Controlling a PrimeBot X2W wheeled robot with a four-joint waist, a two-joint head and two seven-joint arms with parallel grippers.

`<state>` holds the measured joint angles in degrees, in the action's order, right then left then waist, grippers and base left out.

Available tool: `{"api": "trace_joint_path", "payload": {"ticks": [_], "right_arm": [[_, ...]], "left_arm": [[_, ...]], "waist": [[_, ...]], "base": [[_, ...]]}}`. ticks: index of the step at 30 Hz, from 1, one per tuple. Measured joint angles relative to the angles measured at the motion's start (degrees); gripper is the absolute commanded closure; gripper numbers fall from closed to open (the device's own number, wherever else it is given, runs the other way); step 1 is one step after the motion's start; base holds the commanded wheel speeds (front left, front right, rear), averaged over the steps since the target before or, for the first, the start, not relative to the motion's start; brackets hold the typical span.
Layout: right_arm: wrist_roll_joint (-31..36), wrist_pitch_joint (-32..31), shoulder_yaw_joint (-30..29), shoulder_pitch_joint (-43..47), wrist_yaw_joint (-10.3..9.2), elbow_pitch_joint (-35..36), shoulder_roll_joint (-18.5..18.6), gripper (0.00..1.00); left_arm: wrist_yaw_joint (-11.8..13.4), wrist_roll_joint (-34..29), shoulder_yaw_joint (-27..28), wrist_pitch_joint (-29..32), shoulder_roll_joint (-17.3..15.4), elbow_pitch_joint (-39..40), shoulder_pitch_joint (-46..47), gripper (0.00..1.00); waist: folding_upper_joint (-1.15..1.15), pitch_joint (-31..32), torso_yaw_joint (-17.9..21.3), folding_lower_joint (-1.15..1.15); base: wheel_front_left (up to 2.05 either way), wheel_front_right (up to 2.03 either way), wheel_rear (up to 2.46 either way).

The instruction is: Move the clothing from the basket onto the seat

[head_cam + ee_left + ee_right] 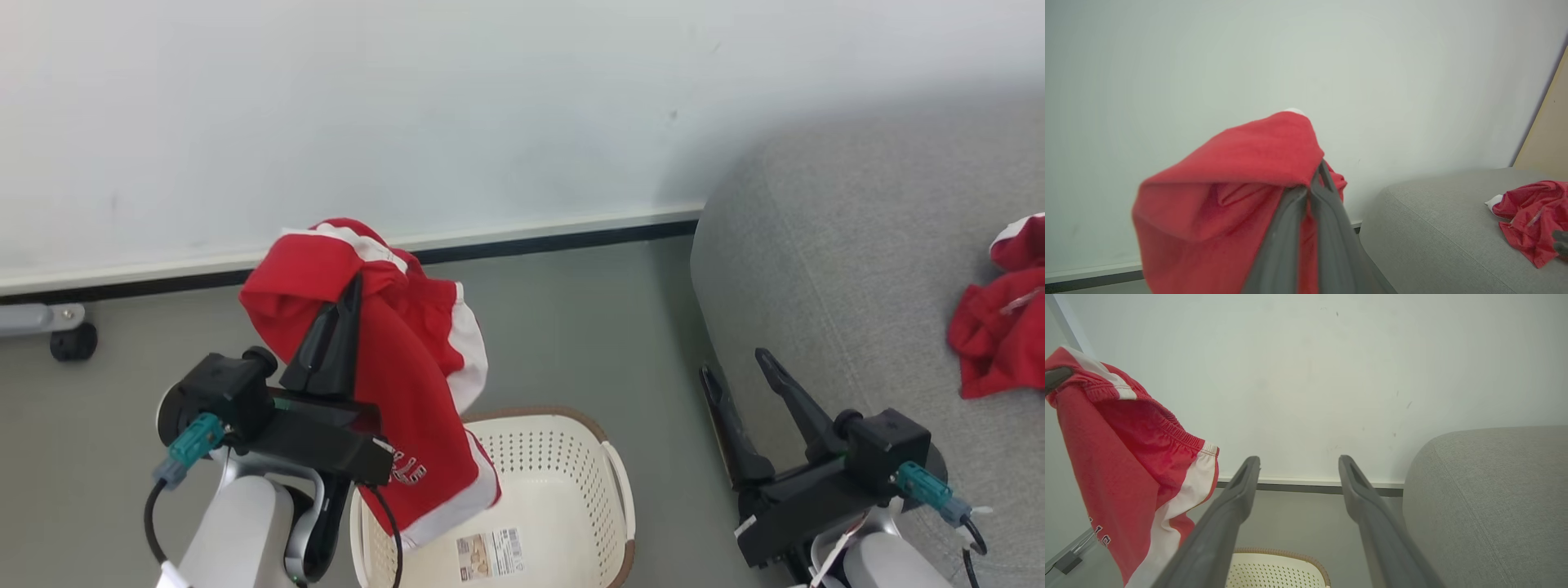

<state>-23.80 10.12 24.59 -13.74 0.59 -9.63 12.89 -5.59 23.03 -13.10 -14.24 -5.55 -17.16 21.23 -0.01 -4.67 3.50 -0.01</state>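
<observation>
L hand point(353, 286) pinched on red clothing point(412, 367), draped over its tips, above basket point(563, 457); R hand point(735, 363) spread, empty.

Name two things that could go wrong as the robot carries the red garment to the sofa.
The left gripper pinches only a fold of the red garment; the rest hangs loose over the basket and might slip free. The open right gripper hangs at the edge of the sofa, so trailing fabric could snag on it.
</observation>
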Motion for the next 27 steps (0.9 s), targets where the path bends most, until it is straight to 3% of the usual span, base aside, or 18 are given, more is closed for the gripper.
{"api": "trace_joint_path", "payload": {"ticks": [11,27], "right_arm": [[-0.57,-1.44,0.51,3.63,-0.15,2.59,0.15,0.0],[-0.96,-3.35,1.12,4.59,-0.83,5.78,0.48,0.0]], "left_arm": [[0.05,0.0,-0.81,2.1,-0.33,6.12,-4.27,1.0],[1.6,0.01,-0.89,5.68,-0.71,12.24,-6.53,1.0]], "waist": [[0.0,4.04,0.59,0.01],[0.01,4.14,0.55,0.01]], "base": [[0.0,0.0,0.0],[0.0,0.0,0.0]]}}
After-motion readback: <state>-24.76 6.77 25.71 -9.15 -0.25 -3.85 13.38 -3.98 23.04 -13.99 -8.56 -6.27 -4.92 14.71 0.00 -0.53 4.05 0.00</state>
